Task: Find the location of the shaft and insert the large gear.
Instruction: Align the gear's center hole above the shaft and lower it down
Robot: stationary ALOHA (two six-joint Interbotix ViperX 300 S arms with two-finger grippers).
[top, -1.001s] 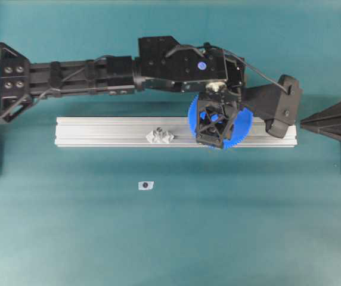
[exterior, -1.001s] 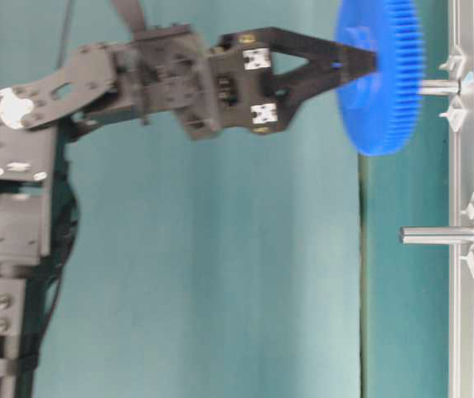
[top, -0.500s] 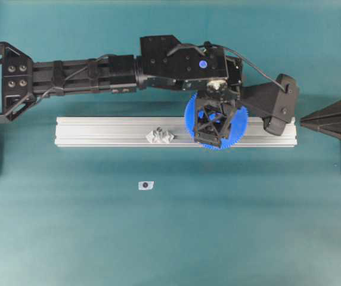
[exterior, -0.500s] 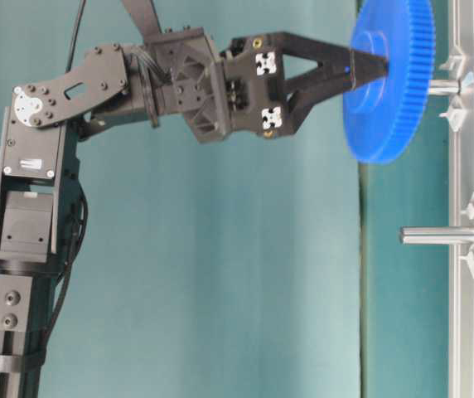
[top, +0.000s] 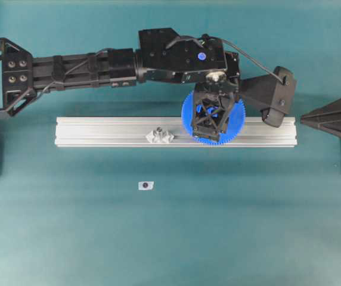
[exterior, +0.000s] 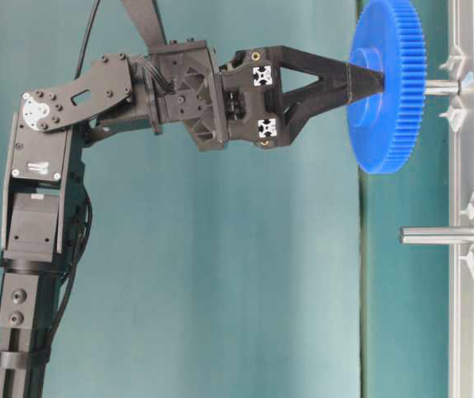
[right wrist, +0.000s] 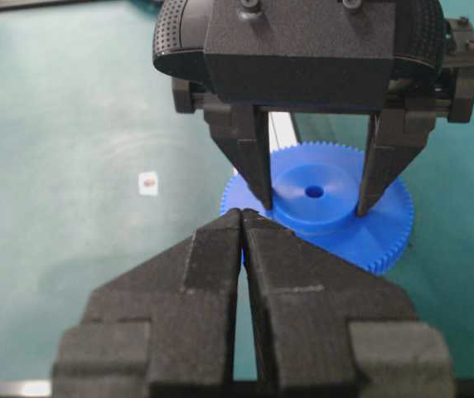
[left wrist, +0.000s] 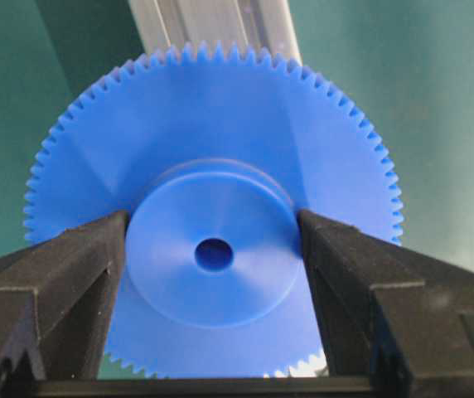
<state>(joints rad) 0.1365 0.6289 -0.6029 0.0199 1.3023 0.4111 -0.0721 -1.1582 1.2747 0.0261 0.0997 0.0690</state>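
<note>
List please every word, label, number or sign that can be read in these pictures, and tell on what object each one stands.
No readable text appears in any view.
The small white tag on the green mat carries a dark mark, too small to read.
The large gear, held by the left hand, shows no lettering.
The aluminium rail shows no lettering.
The right hand bears no label.

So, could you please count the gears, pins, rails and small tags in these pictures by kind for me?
Blue gear: 1
Metal pins: 2
Aluminium rail: 1
Small white tag: 1
Total: 5
</note>
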